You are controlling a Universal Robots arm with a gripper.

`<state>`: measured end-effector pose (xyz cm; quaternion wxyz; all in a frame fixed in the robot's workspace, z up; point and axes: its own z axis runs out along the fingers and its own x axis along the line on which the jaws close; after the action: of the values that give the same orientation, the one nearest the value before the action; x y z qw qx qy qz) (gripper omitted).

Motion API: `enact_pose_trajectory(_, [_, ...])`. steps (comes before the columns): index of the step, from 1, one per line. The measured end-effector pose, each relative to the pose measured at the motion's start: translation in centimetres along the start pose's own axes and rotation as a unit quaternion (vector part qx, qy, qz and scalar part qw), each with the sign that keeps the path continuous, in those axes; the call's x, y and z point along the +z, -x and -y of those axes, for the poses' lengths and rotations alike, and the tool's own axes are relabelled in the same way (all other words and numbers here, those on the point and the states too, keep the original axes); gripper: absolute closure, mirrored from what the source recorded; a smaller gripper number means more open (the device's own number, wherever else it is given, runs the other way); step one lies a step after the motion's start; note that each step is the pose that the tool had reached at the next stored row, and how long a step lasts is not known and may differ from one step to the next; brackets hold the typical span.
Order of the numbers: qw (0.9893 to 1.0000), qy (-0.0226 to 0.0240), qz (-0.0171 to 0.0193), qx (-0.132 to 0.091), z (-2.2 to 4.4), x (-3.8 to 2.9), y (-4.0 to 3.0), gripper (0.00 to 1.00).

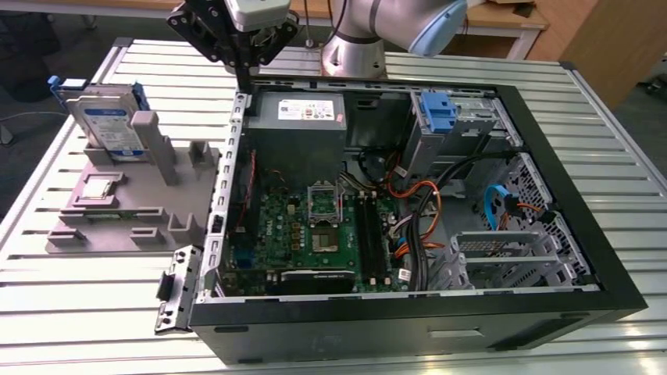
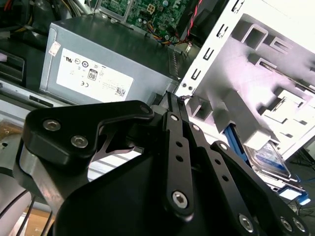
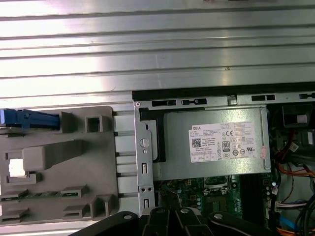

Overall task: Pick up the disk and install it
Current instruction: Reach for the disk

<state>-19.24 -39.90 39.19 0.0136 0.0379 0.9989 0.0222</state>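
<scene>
We're on a robotics lab bench here. A ribbed aluminium table (image 1: pixel 94 328) spreads right across the exterior view, with the robot arm's base (image 1: pixel 354 51) rising at 12 o'clock. An open computer case (image 1: pixel 417 316) lies dead centre with its motherboard (image 1: pixel 312 234) bared. At 9 o'clock a grey fixture (image 1: pixel 115 226) stands the disk (image 1: pixel 109 125) upright, and there's wooden furniture (image 1: pixel 589 39) at 1 o'clock.

One disk (image 1: pixel 109 125), in one grey fixture (image 1: pixel 136 211) off to one side of the one tool (image 1: pixel 243 82). One open computer case (image 1: pixel 396 316) under the tool: one grey power supply (image 1: pixel 302 117), one green motherboard (image 1: pixel 312 234), one blue plastic bracket (image 1: pixel 440 113). One slatted worktop (image 1: pixel 94 312).
</scene>
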Motion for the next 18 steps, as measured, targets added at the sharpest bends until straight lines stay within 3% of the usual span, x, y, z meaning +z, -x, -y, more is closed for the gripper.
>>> enact_pose_trajectory(9, [1.0000,0.0000,0.0001,0.000,0.07,0.02,-0.95,0.89])
enact_pose_trajectory(18, [1.0000,0.0000,0.0001,0.000,0.08,0.02,-1.09,0.89])
